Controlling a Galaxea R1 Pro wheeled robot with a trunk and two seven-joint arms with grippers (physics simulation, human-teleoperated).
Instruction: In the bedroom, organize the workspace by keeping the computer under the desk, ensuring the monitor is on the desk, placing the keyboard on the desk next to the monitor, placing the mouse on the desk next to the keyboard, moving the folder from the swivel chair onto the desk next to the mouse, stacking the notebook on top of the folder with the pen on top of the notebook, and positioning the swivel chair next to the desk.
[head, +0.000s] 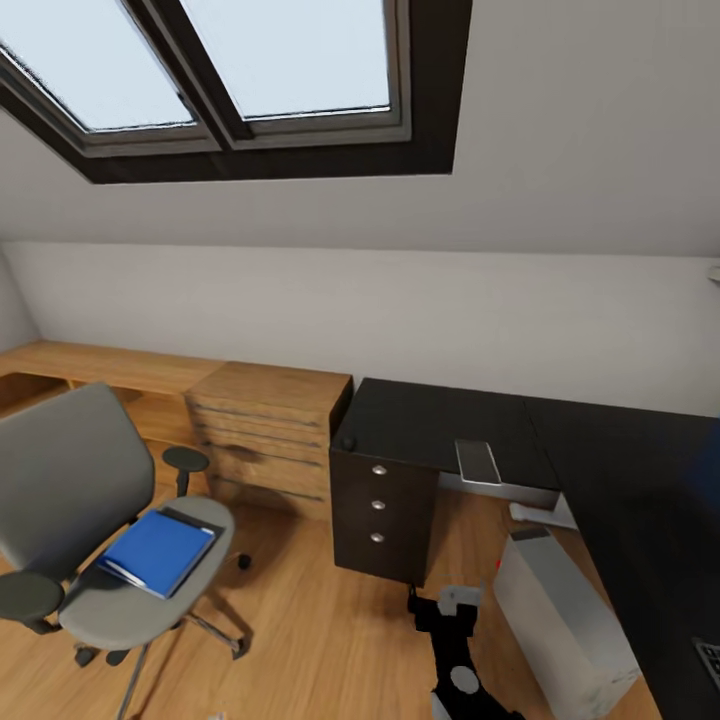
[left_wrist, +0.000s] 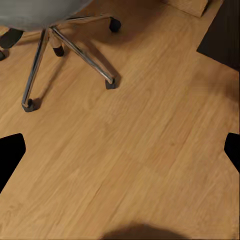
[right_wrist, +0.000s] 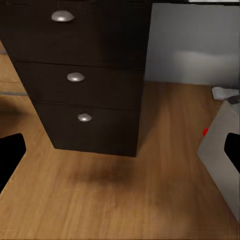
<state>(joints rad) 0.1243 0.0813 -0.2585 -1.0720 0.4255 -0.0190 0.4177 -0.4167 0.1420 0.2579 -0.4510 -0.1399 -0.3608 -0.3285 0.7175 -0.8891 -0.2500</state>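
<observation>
Robot stands on the wooden floor (head: 320, 640), facing the corner where the dark desk (head: 620, 480) meets the wall.

Blue folder (head: 158, 550) lies flat on the seat of the grey swivel chair (head: 70, 480), toward the seat's front edge, nothing on top of it. Chair sits well apart from the desk, out on the floor beside the light wooden dresser (head: 268, 430).

Grey computer (head: 565, 620) stands on the floor below the desk's front edge, leaning somewhat. A small flat grey object (head: 477, 462) lies on the desk near its front edge; looks like a phone. Corner of what may be the keyboard (head: 708, 660) shows near the desk's near end.

Right gripper (head: 447, 606) hangs low in front of the desk's drawer unit (right_wrist: 80, 75); its fingertips (right_wrist: 10, 155) stand wide apart with nothing between them. Left gripper's fingertips (left_wrist: 10, 155) likewise spread, nothing held, pointing down at floor near the chair's castor legs (left_wrist: 75, 47).

Judgement: the step in hand looks like fetching the folder. Best done by turning the base toward the chair first, then coming in low along the seat's front edge so one finger slips under the folder. Push gently: the chair rolls and swivels, so a sideways shove would carry the folder away.
</observation>
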